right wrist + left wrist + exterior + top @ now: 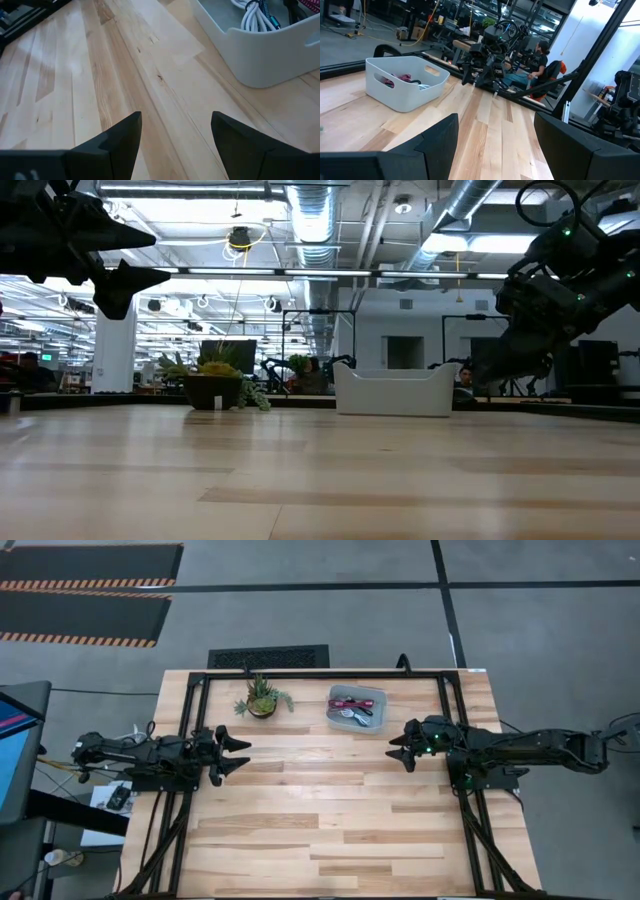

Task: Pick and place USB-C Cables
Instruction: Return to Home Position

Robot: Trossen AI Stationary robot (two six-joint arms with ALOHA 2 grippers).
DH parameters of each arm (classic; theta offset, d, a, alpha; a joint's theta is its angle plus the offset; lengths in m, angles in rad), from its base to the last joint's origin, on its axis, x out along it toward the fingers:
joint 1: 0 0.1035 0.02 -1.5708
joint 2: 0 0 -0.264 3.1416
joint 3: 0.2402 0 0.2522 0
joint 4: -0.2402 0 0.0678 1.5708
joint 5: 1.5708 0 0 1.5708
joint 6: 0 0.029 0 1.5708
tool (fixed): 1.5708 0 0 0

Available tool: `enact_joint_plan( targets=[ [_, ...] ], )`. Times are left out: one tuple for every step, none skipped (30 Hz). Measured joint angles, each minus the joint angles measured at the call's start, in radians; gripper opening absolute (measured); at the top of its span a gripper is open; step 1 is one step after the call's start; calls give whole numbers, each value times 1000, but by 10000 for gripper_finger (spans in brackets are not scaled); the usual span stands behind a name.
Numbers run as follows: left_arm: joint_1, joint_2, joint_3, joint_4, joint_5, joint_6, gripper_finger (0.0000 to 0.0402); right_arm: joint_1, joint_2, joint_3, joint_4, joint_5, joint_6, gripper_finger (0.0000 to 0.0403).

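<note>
Step in hand: we judge the picking over and the run for home on. We spot no cable loose on the tabletop (330,830).
USB-C Cables (350,710): bundled in the white bin (335,692) at the far side of the tabletop. The right wrist view picks out a white coil (252,15) with a teal-flecked end beside it, and the left wrist view catches a maroon one (402,78) over the rim.
Left hand (243,754): raised above the tabletop's left side, fingers part open, nothing between them.
Right hand (393,751): raised too, on the right, near the bin's front corner and facing the left hand. It is part open and carries nothing.
Potted plant (262,698): just left of the bin, apart from both arms.
Next move: we reckon it needs no grasp at all. Each arm draws back to its own side and folds to rest, and the right one wants to stay clear of the bin wall as it goes.
Risk: slight, we think. A nudge of the bin is the only thing to watch.
</note>
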Motion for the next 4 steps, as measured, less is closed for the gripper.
enact_joint_plan(
  targets=[
    [0,0,0,0,0,0,249,0,0,0,0,0,0,265],
    [0,0,0,0,0,0,249,0,0,0,0,0,0,265],
    [0,0,0,0,0,0,249,0,0,0,0,0,0,265],
    [0,0,0,0,0,0,249,0,0,0,0,0,0,265]
  ],
)
